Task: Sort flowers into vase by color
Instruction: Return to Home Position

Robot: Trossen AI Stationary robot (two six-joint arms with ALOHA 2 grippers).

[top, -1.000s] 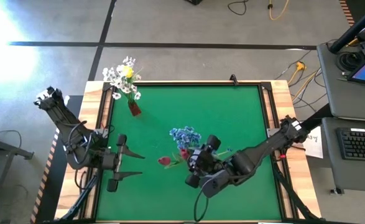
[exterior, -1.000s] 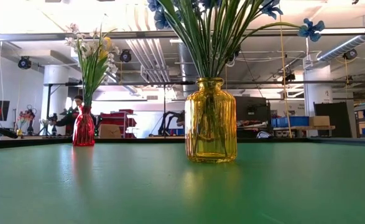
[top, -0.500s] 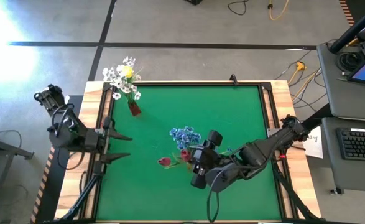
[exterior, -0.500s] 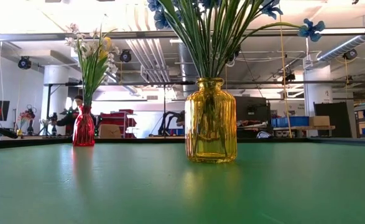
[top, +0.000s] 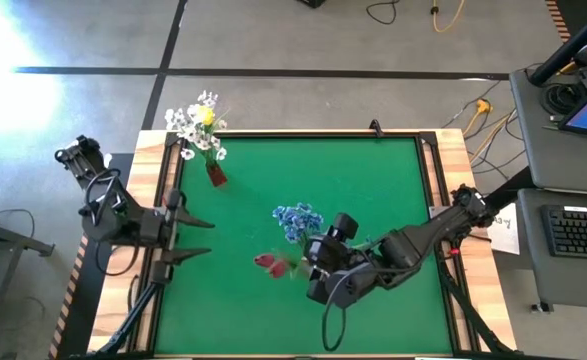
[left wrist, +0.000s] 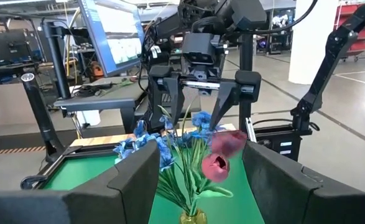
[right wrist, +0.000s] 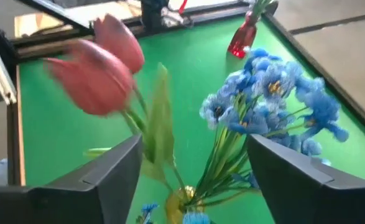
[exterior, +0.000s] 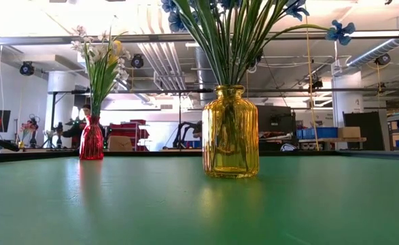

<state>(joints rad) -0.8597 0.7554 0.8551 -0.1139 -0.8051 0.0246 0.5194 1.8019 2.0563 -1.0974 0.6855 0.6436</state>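
A yellow glass vase (exterior: 230, 133) stands on the green table (top: 373, 180) and holds blue flowers (top: 297, 218) and two red-pink tulips (right wrist: 101, 68) by their stems. The tulips lean toward the table's left, blurred. My right gripper (right wrist: 191, 180) hovers open just above the vase, a finger on either side of the stems, apart from them. A red vase (top: 216, 175) at the far left holds white and yellow flowers (top: 198, 125). My left gripper (top: 209, 237) is open at the table's left edge, pointing level toward the bouquet.
Wooden rails (top: 161, 200) frame the table on its left and right sides. Open green surface lies between the two vases and along the far right. A desk with a keyboard (top: 578, 230) stands off the table's right side.
My left gripper has drawn back toward the table's left edge, then kept still. My right gripper has pulled back a little from the yellow vase and tipped. The red-pink tulip blooms have swung slightly toward the near edge and show blurred now.
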